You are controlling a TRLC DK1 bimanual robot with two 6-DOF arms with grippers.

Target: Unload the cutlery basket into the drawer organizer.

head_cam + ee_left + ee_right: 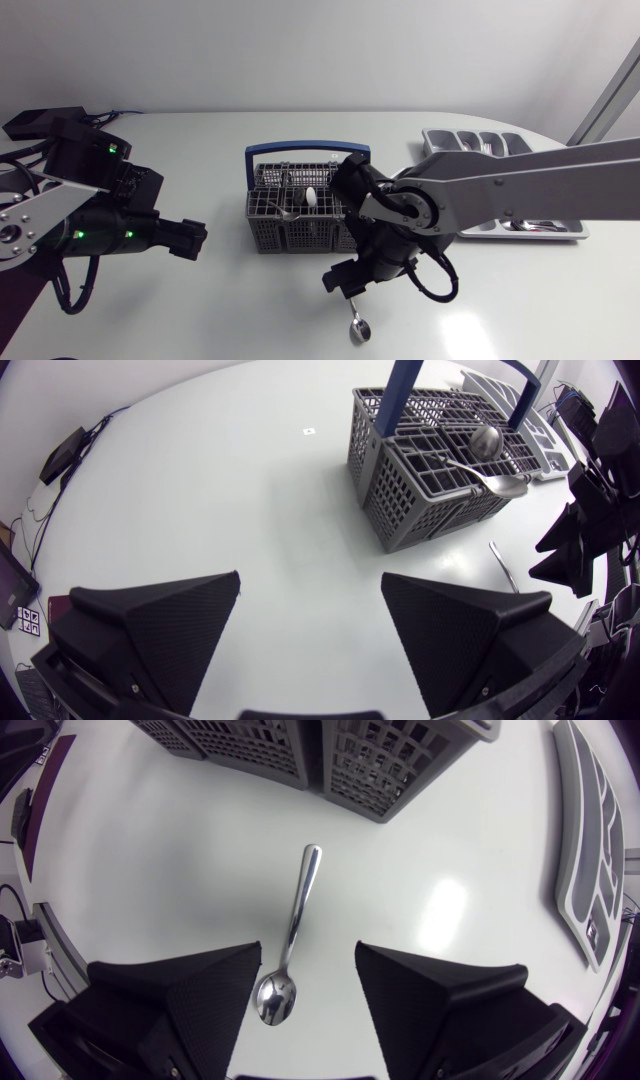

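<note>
Right gripper (347,284) hangs low over the table just in front of the cutlery basket (285,236), its two black fingers spread apart and holding nothing. The right arm comes in from the right side as a long silver-grey link passing over the drawer organizer (432,140), then bends at a black joint beside the basket and points down at the table.

A metal spoon (300,910) lies flat on the white table under this gripper. In the right wrist view it lies in the gap between the open fingers (200,985), touching neither. Its bowl lies nearest the gripper and its handle points toward the grey basket.

The basket has a blue handle and still holds cutlery, including a second spoon (492,483) lying across its rim. The organizer, a grey tray with compartments, sits to the right of the basket with some cutlery in it.

Left gripper (311,585) is at the left side of the table, well apart from the basket, aimed toward it with its fingers open and empty.
</note>
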